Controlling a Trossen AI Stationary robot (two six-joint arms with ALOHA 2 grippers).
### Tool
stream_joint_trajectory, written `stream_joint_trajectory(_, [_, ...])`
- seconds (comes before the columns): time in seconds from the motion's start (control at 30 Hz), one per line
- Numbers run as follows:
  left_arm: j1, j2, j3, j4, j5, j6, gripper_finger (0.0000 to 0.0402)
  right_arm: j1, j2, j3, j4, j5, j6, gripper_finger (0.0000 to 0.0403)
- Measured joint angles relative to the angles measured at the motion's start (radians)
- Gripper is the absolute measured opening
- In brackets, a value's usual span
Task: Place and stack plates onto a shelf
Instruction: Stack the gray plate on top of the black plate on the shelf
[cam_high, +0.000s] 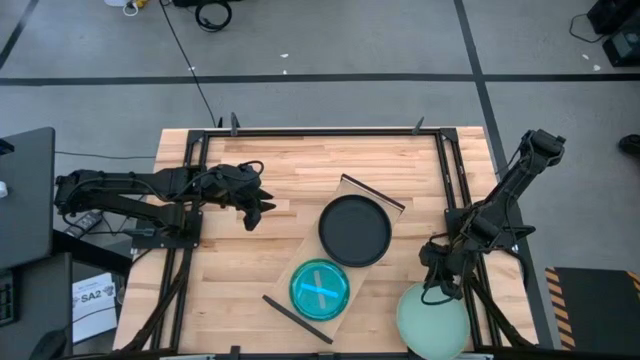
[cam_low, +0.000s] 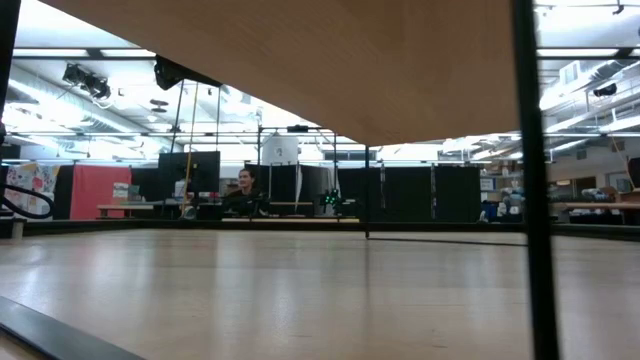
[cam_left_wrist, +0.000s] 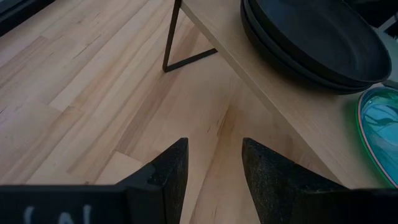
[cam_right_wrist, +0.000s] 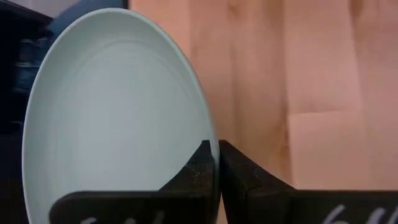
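The shelf (cam_high: 385, 200) is a light board lying aslant in the middle of the table. On it sit stacked black plates (cam_high: 355, 231) and a translucent teal plate (cam_high: 320, 290). At the table's near right corner is a pale mint-green plate (cam_high: 432, 322), with my right gripper (cam_high: 441, 286) shut on its far rim. My left gripper (cam_high: 255, 212) hangs open over bare table left of the shelf, touching nothing. The left wrist view shows its open fingers (cam_left_wrist: 214, 168), the black plates (cam_left_wrist: 311, 43) and the teal plate (cam_left_wrist: 382, 124). My right gripper (cam_right_wrist: 217, 146) pinches the mint-green plate's rim (cam_right_wrist: 208, 127) between its two fingers, at the plate's far edge. The fingers slant down at it from the far side. The plate tilts away below them, its near part reaching over the table's near edge.
Dark frame rails (cam_high: 455, 180) run along the table's sides and far edge. Bare wood lies between my left gripper and the shelf. The shelf's dark end strips (cam_high: 297, 318) stand at its near and far ends. A person (cam_low: 245, 190) sits far behind the table.
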Motion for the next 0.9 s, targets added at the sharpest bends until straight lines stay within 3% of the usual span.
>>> stream_joint_trajectory(0.4, [0.0, 0.0, 0.0, 0.0, 0.0, 0.001, 0.0157, -0.01, 0.0, 0.137, -0.005, -0.019, 0.0, 0.0016])
stream_joint_trajectory(0.9, [0.0, 0.0, 0.0, 0.0, 0.0, 0.001, 0.0157, -0.138, -0.001, 0.317, -0.092, -0.018, 0.0, 0.0016])
